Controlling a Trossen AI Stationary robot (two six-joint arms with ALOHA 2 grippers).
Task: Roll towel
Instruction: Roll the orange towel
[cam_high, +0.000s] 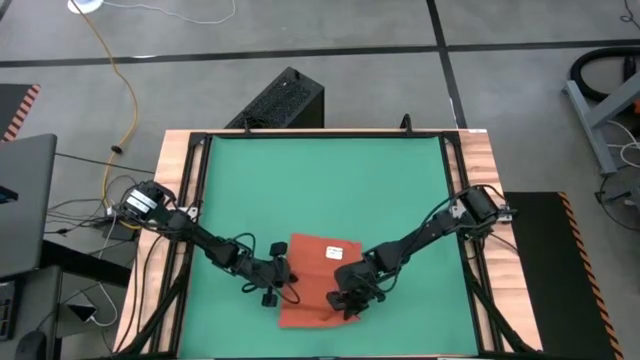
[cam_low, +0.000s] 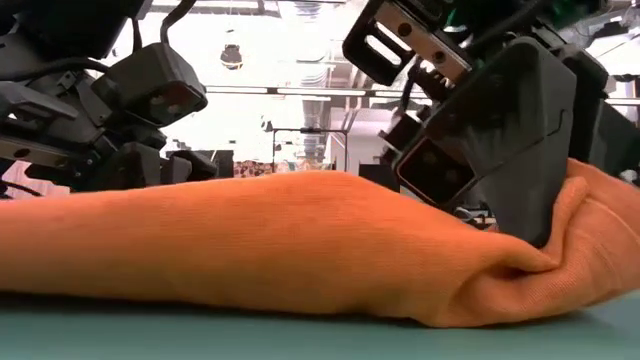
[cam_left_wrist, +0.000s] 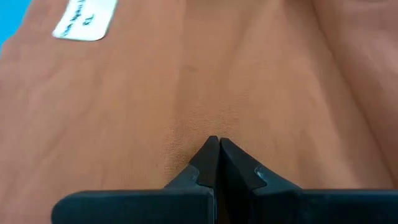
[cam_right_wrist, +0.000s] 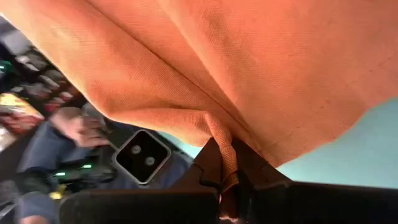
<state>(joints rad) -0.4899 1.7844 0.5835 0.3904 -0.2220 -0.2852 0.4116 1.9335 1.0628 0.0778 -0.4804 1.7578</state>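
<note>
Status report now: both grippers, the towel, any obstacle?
Right gripper shut on towel, pinching a fold at its edge. Left gripper shut, tips pressing on the flat cloth. No obstacle seen on green mat.

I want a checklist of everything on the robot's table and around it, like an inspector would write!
Surface: green mat in a wooden-edged table.
Job's things: orange-red towel with a white tag, flat in part, one edge lifted and bunched.
Clutter: nothing seen.
Grippers: left gripper shut, tips on the towel; right gripper shut on a pinched fold of the towel.
Cables: yellow cable on the floor; wires beside the left arm's base.
Surroundings: black box behind the table; a person's hand off the table's front side.
</note>
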